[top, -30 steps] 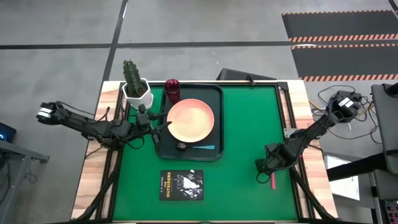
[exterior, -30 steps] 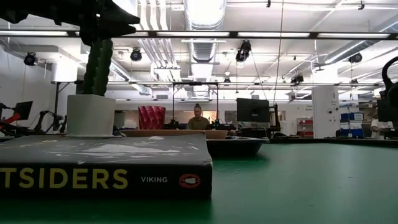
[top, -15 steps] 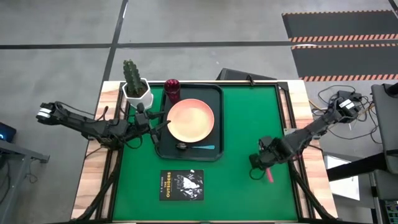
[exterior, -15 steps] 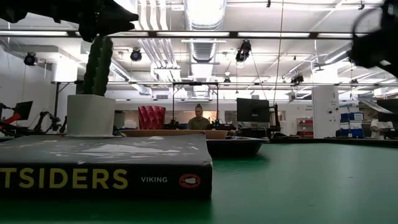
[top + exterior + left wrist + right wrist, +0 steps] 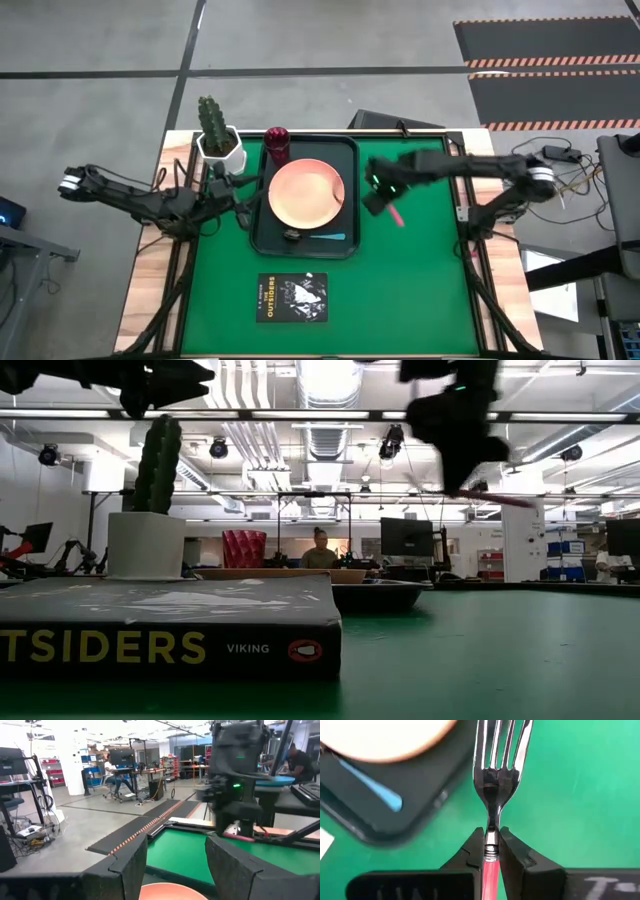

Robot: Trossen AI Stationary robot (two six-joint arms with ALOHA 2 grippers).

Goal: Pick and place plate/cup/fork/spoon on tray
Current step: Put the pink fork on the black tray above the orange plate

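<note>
The dark tray (image 5: 262, 232) lies on the green mat. On it are the peach plate (image 5: 307, 192), the maroon cup (image 5: 277, 145) at its far left corner, and the teal-handled spoon (image 5: 322, 237) by its near rim. My right gripper (image 5: 380, 203) hangs above the mat just right of the tray. It is shut on the fork (image 5: 497, 750), whose pink handle (image 5: 396, 214) sticks out toward the near right. My left gripper (image 5: 175, 865) is open and empty at the tray's left side, just left of the plate. My right gripper pinches the fork between its two fingers at the metal neck (image 5: 491, 836), where it joins the pink handle. The fingers come from above, one on each side of the neck. The fork is lifted clear of the mat and roughly level, tines toward the tray.
A black book (image 5: 292, 297) lies near the mat's front edge, left of centre. A white pot with a cactus (image 5: 218, 140) stands at the far left, beside the cup. The green mat (image 5: 420, 280) is bare to the right of the tray.
My right gripper has risen from the mat near the table's right edge with the fork. It has swung toward the far left, to just right of the tray. The fork is now lifted clear. My left gripper has drawn back a little toward the table's left.
</note>
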